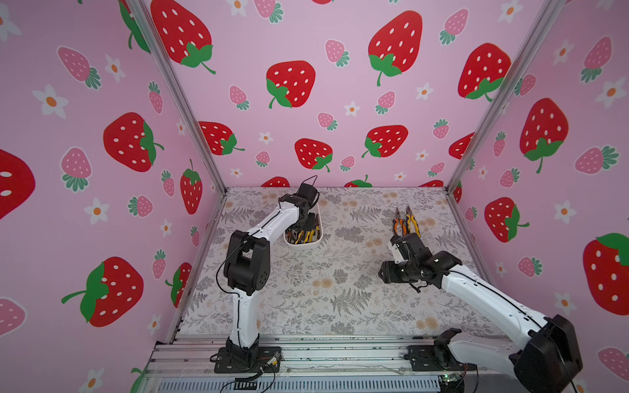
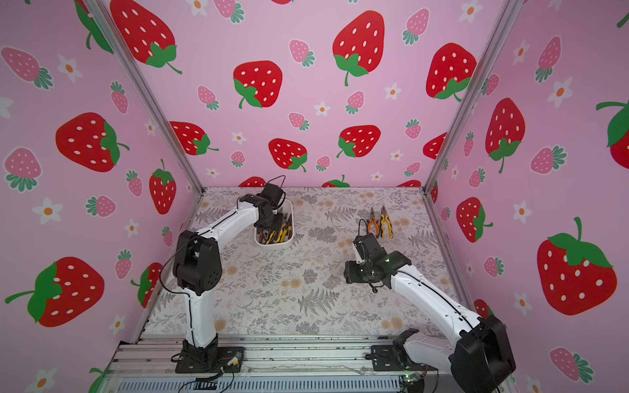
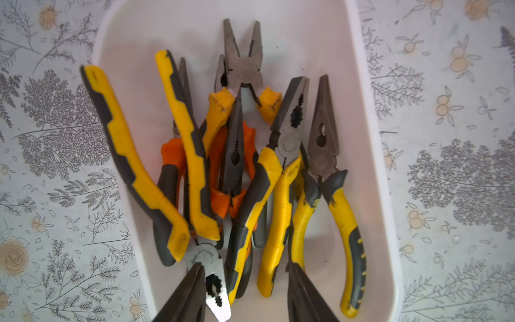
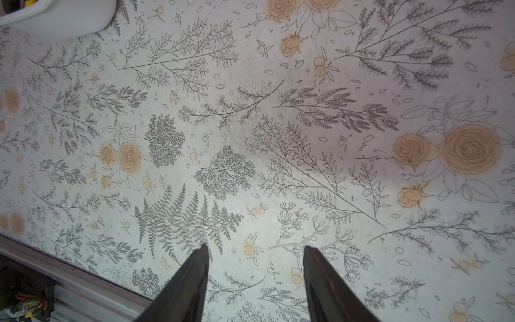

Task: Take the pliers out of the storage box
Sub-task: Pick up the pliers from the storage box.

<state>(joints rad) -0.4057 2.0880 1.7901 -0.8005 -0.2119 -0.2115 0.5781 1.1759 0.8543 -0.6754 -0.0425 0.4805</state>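
The white storage box (image 1: pixel 303 247) (image 2: pixel 274 247) stands on the table's far left. In the left wrist view, several pliers (image 3: pixel 195 156) lie piled in the storage box (image 3: pixel 370 139), with yellow-and-black and orange-and-black handles. My left gripper (image 3: pixel 245 271) (image 1: pixel 303 224) (image 2: pixel 273 223) reaches down into the box and is open. Its fingertips (image 3: pixel 196 276) straddle a silver pliers head (image 3: pixel 214 290) and some handle ends without clamping them. Two more pliers, one orange-handled (image 1: pixel 398 223) (image 2: pixel 373 223) and one yellow-handled (image 1: pixel 412 221) (image 2: pixel 385 223), lie side by side on the far right. My right gripper (image 4: pixel 255 248) (image 1: pixel 383 274) (image 2: pixel 349 274) hangs open and empty above the table.
The floral table cover (image 1: pixel 340 289) is walled by pink strawberry panels on three sides. Metal rails (image 1: pixel 323 354) with both arm bases run along the near edge. The box's corner (image 4: pixel 69 19) shows in the right wrist view.
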